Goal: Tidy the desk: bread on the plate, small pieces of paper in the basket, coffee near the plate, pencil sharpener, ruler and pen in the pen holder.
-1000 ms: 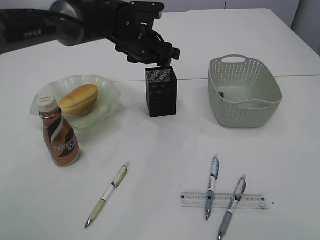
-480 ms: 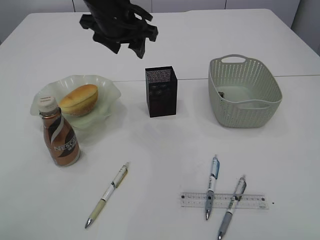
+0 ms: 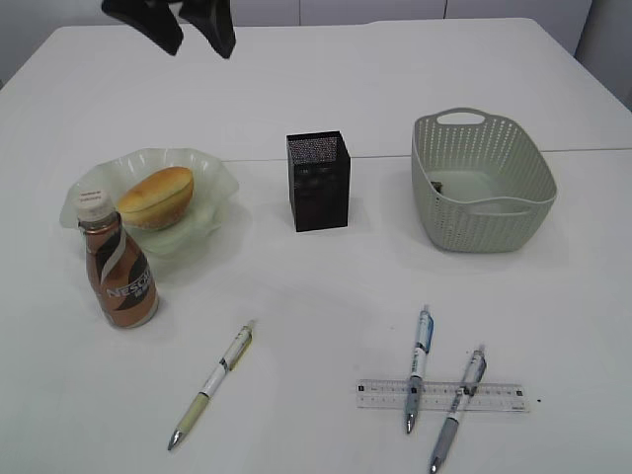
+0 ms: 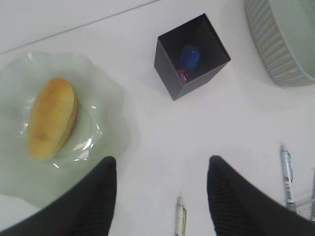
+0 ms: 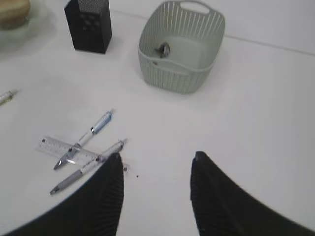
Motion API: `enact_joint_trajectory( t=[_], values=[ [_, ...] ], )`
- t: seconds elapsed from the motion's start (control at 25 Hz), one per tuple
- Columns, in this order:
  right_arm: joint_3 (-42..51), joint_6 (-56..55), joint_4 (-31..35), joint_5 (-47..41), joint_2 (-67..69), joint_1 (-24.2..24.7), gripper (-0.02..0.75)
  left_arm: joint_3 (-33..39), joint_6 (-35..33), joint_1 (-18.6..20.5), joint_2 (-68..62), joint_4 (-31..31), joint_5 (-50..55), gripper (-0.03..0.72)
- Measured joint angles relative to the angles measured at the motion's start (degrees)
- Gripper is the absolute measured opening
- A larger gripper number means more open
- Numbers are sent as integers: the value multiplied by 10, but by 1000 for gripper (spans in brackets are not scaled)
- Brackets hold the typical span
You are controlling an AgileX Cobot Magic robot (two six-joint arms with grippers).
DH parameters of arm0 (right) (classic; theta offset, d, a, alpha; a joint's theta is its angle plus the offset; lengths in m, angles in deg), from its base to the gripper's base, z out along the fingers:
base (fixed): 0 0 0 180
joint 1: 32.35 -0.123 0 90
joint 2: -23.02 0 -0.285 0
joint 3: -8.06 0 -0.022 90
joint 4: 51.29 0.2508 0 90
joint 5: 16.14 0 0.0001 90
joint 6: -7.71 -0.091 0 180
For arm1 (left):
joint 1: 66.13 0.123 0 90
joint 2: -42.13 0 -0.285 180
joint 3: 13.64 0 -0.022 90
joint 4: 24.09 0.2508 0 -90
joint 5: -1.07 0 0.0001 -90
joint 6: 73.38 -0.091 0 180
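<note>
The bread (image 3: 155,196) lies on the plate (image 3: 215,176), with the coffee (image 3: 118,272) upright just in front of it. The pen holder (image 3: 318,181) stands mid-desk; the left wrist view shows a blue and red pencil sharpener (image 4: 188,58) inside it. The ruler (image 3: 442,395) lies flat at the front right under two pens (image 3: 419,367) (image 3: 457,407). A third pen (image 3: 210,385) lies front left. My left gripper (image 3: 197,38) hangs open and empty, high at the far left. My right gripper (image 5: 156,160) is open over bare desk, right of the ruler (image 5: 61,148).
The basket (image 3: 481,178) stands at the right with a small greyish scrap (image 5: 164,49) on its floor. The desk's seam line (image 3: 583,150) runs behind the basket and holder. The right arm is outside the exterior view.
My left arm has risen from just above the pen holder and swung up and left to the top edge of the exterior view. Objects on the desk have not moved.
</note>
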Motion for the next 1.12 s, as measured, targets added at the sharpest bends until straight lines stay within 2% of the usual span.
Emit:
enact_joint_trajectory(
  t=[0.16,0.4,0.52,0.64,0.84,1.12],
  values=[
    [-50,0,13,-56,98,0,362,0,-20,7,54,-4,2,420],
    [-137,32,47,-83,244,0,362,6,-32,46,135,-4,6,418],
    [-180,111,96,-97,303,-11,362,50,-38,70,181,-11,6,418],
    [-205,158,118,-110,359,-43,362,114,-40,87,225,-18,8,418],
    [-214,169,115,-108,467,-68,362,190,-52,100,290,-18,11,417],
    [-215,188,58,-69,592,-70,365,212,-54,100,354,-18,12,417]
  ],
)
